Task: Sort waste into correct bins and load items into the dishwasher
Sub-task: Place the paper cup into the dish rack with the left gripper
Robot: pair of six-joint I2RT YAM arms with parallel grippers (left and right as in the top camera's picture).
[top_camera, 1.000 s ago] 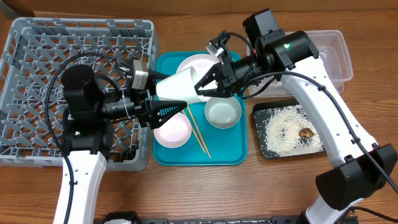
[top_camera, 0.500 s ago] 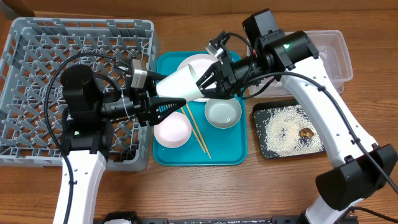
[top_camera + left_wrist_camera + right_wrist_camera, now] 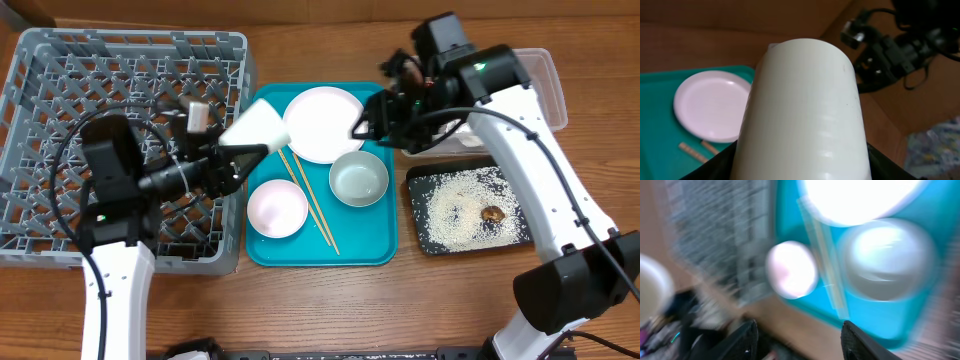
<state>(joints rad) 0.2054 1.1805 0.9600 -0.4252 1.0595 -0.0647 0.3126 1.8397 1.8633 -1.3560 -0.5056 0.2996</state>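
My left gripper [image 3: 245, 152] was closed around the small white cup [image 3: 256, 128] and held it up in the air, tipped on its side. The cup hung where the grey dish rack [image 3: 60, 90] meets the teal tray [image 3: 365, 235] (it filled the lower middle of my left wrist view). My right gripper [image 3: 362, 127] was open with nothing in it, above the tray by the right edge of the round white plate [image 3: 322, 123]. The plate, the pinkish bowl [image 3: 277, 207] and the greenish bowl [image 3: 358, 179] lay on the tray, with the chopsticks [image 3: 312, 208] between the two bowls. On the desk [image 3: 450, 300] to the right, the black tray [image 3: 411, 210] held the rice [image 3: 455, 205] and a brown scrap [image 3: 491, 213]. The clear tub [image 3: 545, 95] sat just behind it.
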